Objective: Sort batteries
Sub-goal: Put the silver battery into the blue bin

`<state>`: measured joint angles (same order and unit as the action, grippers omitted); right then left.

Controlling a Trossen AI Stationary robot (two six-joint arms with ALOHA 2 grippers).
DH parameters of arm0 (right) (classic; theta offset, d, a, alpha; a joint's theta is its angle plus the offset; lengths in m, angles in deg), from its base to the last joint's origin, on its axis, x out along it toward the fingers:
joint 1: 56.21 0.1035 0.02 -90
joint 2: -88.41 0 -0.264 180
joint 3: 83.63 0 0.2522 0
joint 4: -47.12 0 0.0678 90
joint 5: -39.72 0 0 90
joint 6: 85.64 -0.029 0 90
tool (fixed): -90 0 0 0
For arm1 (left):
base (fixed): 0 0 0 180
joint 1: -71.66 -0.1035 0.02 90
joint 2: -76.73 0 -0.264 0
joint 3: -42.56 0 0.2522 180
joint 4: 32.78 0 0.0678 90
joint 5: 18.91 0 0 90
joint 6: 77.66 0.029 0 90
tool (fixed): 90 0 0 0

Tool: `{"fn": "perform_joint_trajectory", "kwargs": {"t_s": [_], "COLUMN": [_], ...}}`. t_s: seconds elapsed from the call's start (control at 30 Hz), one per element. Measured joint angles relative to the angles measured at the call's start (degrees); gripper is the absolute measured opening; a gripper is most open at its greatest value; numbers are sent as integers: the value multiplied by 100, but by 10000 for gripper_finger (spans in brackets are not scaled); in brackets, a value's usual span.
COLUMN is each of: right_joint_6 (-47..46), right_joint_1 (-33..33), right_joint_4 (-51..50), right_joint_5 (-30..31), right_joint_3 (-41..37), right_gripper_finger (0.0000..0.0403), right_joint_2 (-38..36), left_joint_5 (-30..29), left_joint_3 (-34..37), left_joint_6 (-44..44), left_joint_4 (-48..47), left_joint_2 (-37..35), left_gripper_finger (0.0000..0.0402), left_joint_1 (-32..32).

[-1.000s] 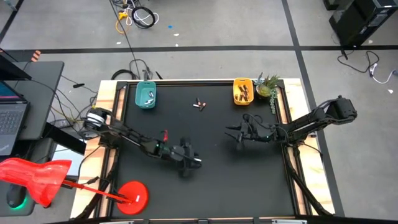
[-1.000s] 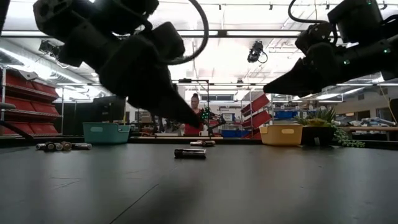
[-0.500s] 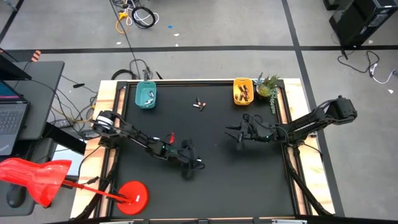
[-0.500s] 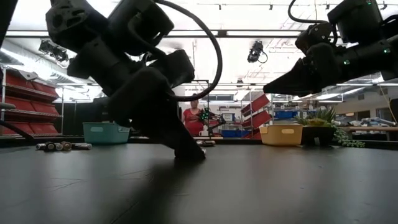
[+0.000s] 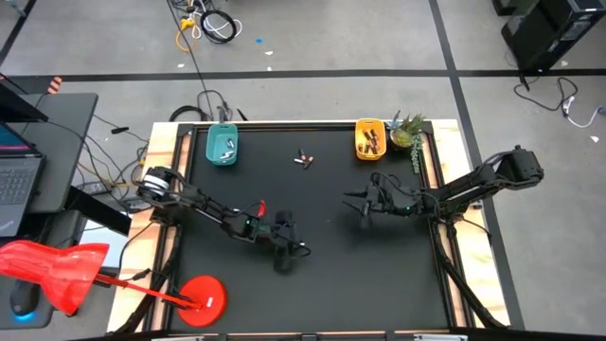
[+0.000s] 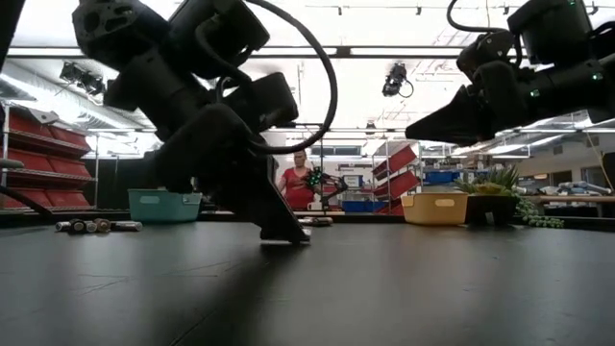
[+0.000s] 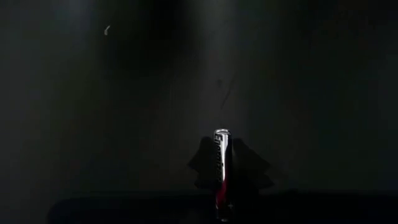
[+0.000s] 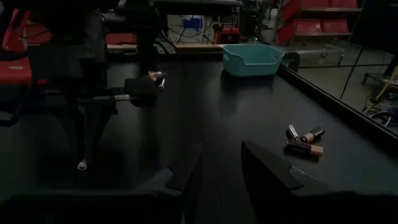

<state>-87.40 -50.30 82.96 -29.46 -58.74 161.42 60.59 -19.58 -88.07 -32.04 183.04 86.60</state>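
The desk (image 5: 379, 275) has a black matte top framed in pale wood, standing on a grey floor with dark tape lines; a laptop and cables sit off its left side and a red stand (image 5: 202, 296) by its near left corner. Across the desk, the low view shows a bright workshop with red shelf bins, ceiling lights and a person in red (image 6: 297, 183) far back. A teal tray (image 5: 222, 145) and a yellow tray (image 5: 370, 138) sit along the far edge, each with batteries inside, and a small plant (image 5: 408, 132) stands just beside the yellow one. The left claw (image 5: 282, 248) is down at the desk surface near the middle, closed on a battery (image 7: 221, 174) that lies flat between its fingertips, its silver end pointing away from the wrist. A small cluster of loose batteries (image 5: 303, 159) lies between the two trays, well apart from that claw. The right claw (image 5: 365, 210) hovers above the desk's right half, its fingers (image 8: 267, 168) parted and holding nothing.
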Motion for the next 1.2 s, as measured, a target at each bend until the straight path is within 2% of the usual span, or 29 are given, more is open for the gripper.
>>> {"fn": "perform_joint_trajectory", "kwargs": {"t_s": [0.13, 0.4, 0.43, 0.5, 0.6, 0.67, 0.77, 0.9, 1.0, 1.2], "right_joint_6": [24, 26, 26, 26, 28, 28, 45, 99, 142, 143], "right_joint_1": [0, 7, 8, 11, 13, 14, 34, 75, 76, 76], "right_joint_4": [49, 48, 48, 48, 48, 48, 48, 80, 107, 118], "right_joint_5": [2, 2, 2, 1, 2, 2, 2, 1, 0, 0], "right_joint_3": [0, 0, 0, 0, 0, 0, 0, 0, 0, 0], "right_gripper_finger": [122, 122, 122, 122, 122, 122, 122, 122, 122, 122], "right_joint_2": [0, 0, 0, 0, 0, 0, 0, 0, 0, 0], "left_joint_5": [-199, -1302, -1570, -2545, -4283, -4923, -5175, -5203, -5202, -5063], "left_joint_3": [-63, -76, -76, -73, -74, -74, -72, -72, -72, -72], "left_joint_6": [129, 247, 237, -117, -1337, -2279, -3364, -3767, -3455, -2036], "left_joint_4": [-381, -1652, -1904, -2657, -4125, -5218, -6617, -7580, -7570, -6886], "left_joint_2": [-450, -1481, -1624, -1927, -2438, -2723, -3058, -3311, -3422, -3433], "left_gripper_finger": [23, 23, 23, 23, 23, 26, 34, 37, 38, 39], "left_joint_1": [-113, -146, -161, -219, -425, -634, -1034, -1638, -2095, -3013]}}
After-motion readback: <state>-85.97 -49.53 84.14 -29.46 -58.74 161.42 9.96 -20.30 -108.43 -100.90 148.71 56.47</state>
